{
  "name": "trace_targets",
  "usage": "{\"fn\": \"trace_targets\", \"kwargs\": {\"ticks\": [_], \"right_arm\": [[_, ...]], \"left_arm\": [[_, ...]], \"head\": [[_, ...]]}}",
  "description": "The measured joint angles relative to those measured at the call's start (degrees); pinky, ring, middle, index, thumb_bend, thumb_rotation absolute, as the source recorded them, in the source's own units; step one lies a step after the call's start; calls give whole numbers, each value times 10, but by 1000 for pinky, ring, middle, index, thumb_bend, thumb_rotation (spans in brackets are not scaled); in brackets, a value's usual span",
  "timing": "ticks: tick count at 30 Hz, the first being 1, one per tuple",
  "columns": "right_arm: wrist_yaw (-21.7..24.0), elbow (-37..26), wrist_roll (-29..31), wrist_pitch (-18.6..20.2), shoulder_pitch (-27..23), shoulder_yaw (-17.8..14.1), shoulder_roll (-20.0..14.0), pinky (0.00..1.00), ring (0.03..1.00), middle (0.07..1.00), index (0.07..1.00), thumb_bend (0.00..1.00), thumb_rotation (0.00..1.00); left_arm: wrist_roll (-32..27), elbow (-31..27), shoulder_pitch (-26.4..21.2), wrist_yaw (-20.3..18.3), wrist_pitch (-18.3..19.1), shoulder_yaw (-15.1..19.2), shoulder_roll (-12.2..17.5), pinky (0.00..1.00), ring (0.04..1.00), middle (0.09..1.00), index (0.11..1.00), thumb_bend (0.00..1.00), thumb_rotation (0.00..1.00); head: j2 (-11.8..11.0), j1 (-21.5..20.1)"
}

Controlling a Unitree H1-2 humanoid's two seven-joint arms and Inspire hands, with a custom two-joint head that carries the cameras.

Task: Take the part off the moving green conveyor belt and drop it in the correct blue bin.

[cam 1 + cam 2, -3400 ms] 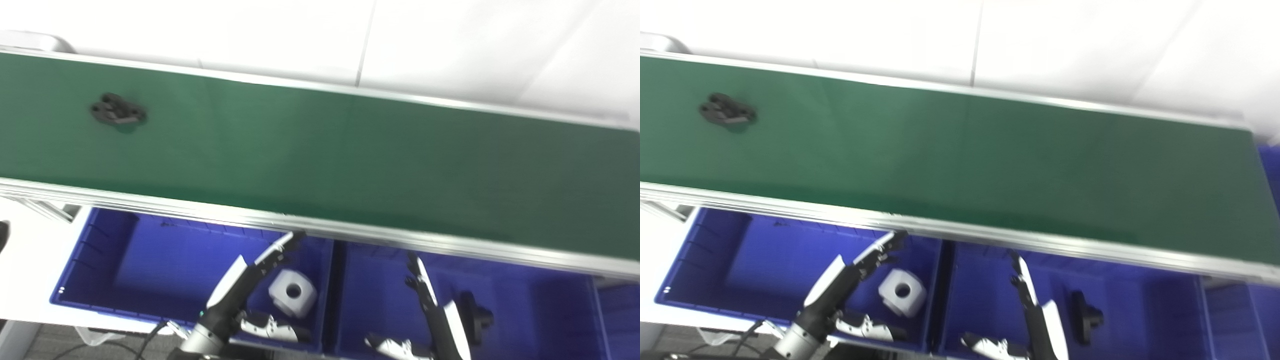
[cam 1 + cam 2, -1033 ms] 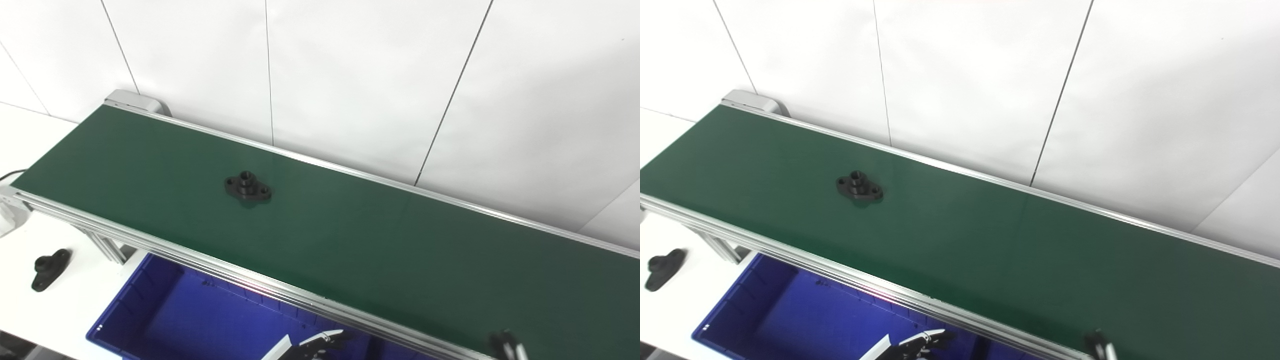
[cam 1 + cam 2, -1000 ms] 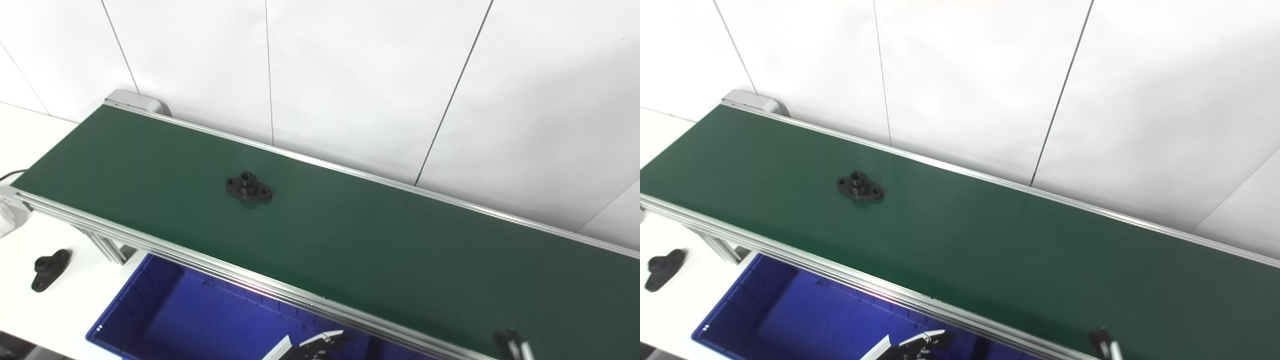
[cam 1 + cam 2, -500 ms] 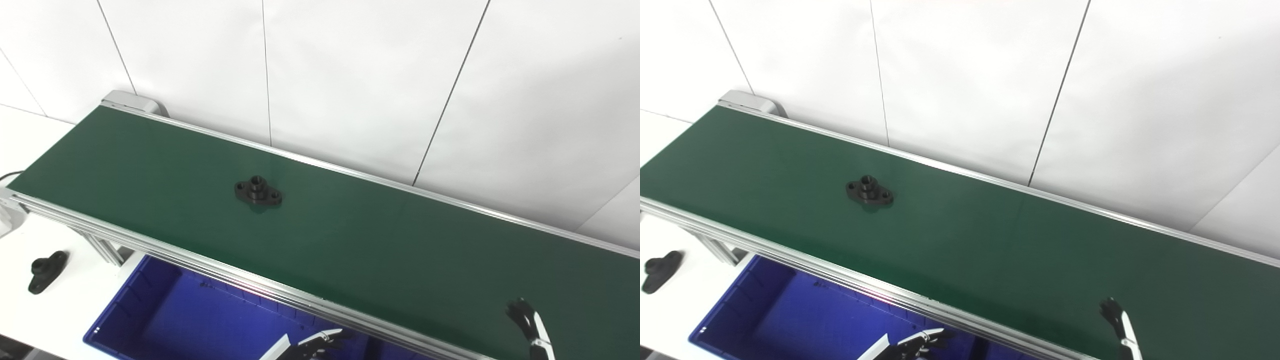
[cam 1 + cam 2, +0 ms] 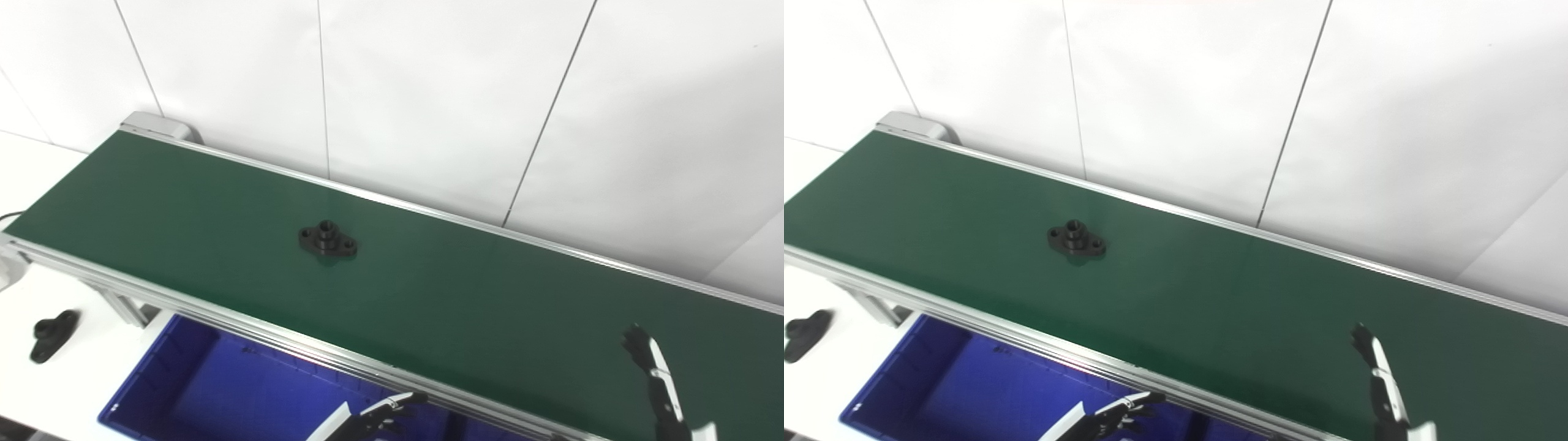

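The left hand (image 5: 373, 416) waited below the conveyor belt's (image 5: 184, 202) near edge, fingers spread, holding nothing. The black part (image 5: 327, 239) lay mid-belt, still unpicked. The right hand (image 5: 655, 380) hovered empty, fingers extended, over the belt's right end; interception probably required timing.

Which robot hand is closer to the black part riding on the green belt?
Left. The left hand is low over the blue bin, below and slightly right of the black part. The right hand is raised over the green belt, far to the part's right.
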Motion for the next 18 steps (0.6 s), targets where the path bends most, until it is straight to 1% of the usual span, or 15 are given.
{"fn": "trace_targets", "kwargs": {"ticks": [1,3,4,5,8,9,11,12,15,18], "right_arm": [[3,0,0,2,-5,-4,2,823,847,873,926,846,482],[15,0,-2,12,-17,-12,8,810,840,866,923,858,492],[22,0,-3,20,-22,-15,12,805,837,861,920,864,491],[27,0,-3,25,-27,-17,15,801,834,857,915,861,484],[40,0,-13,39,-42,-22,24,784,822,847,902,847,462],[42,0,-17,42,-49,-22,28,783,819,845,899,838,443],[49,0,-25,53,-63,-22,38,790,820,845,896,827,423],[53,0,-30,58,-71,-22,43,791,821,844,895,822,414],[70,-7,-52,87,-99,-21,61,791,822,840,904,813,387],[81,-16,-63,106,-119,-20,75,783,826,848,916,806,341]], "left_arm": [[-6,1,-1,-2,0,1,0,776,885,941,907,876,40],[-9,3,-4,-7,0,4,0,780,889,943,908,876,53],[-9,5,-5,-9,0,6,0,781,890,943,909,874,58],[-10,6,-6,-12,0,9,0,784,893,945,910,873,64],[-10,12,-10,-18,0,16,0,791,901,951,915,867,73],[-11,15,-13,-20,-1,17,0,797,908,956,920,863,84],[-16,17,-16,-24,-2,19,0,806,915,960,922,859,89],[-20,17,-16,-26,-2,19,0,812,916,960,923,856,89],[-22,18,-19,-29,-2,22,2,833,925,959,928,848,93],[-24,18,-20,-36,-2,24,6,846,938,967,936,837,102]], "head": [[0,-10],[0,-10],[-1,-20],[0,-33],[0,-46],[0,-60],[0,-60],[1,-71],[4,-89],[11,-132]]}}
